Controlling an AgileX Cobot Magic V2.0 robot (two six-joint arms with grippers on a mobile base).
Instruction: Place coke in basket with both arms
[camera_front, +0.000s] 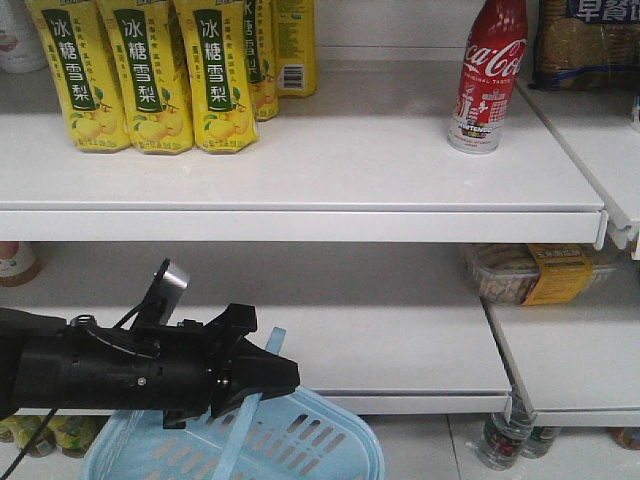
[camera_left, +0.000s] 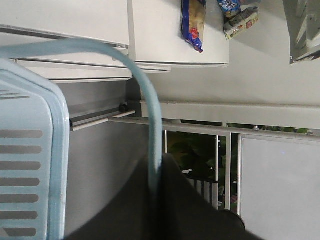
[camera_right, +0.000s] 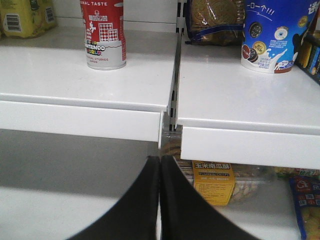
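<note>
- Your coke (camera_front: 489, 78) is a slim can: red upper part with white script, a white patterned lower part and a silver base. It stands upright on the upper shelf (camera_front: 330, 170), toward its right end and close to the seam with the next shelf section.
- In the right wrist view the can sits up and to the left of the right gripper (camera_right: 159, 160), whose fingers are pressed together with nothing between them.
- The left gripper (camera_front: 288, 375) is clamped on the handle (camera_front: 243, 425) of the basket (camera_front: 340, 420), which sits low, below the front edge of the lower shelf.
- The can's top is cut off in both views, the basket's underside runs off the bottom of the front view, and the right arm is outside that view.
- Bare shelf lies between the coke and the yellow cartons (camera_front: 160, 75). On its right, the shelf's end is close, with a blue cup (camera_right: 277, 35) on the next section.
</note>
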